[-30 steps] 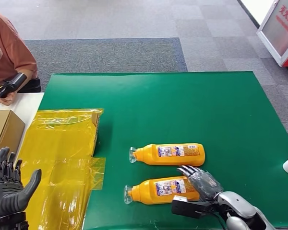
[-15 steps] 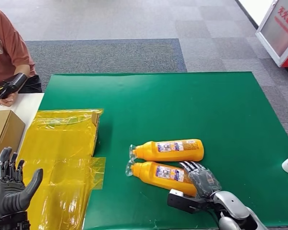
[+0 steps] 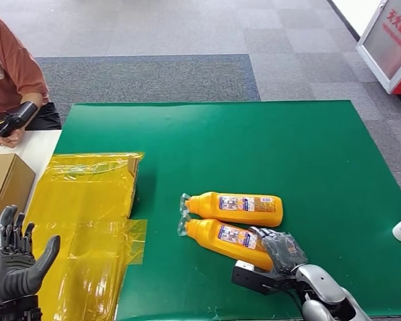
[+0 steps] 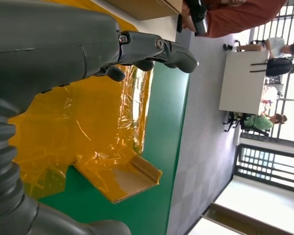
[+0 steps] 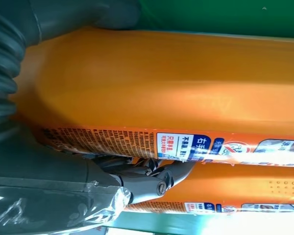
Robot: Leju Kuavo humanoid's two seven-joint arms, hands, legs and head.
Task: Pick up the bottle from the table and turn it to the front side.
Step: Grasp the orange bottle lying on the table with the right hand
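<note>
Orange bottle point(image 3: 224, 237) gripped at its base by right hand point(image 3: 284, 253).

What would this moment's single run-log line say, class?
right hand: grips near orange bottle at base | far orange bottle: lying alongside | left hand: open, raised by yellow plastic film

Silver arms, dark grey fingers point(image 3: 13, 231)

A green mat point(image 3: 299, 147) covers the worktop. On its left side lies a crinkled sheet of yellow transparent plastic film point(image 3: 87, 221) over a flattened cardboard piece point(image 4: 132, 178). Beside it stands a brown cardboard box point(image 3: 6, 184) on a white surface point(image 3: 37, 146). A person in a rust-coloured shirt point(image 3: 9, 67) sits behind, holding a black handheld scanner point(image 3: 12, 120). Grey carpet tiles point(image 3: 188, 40) cover the floor.
</note>
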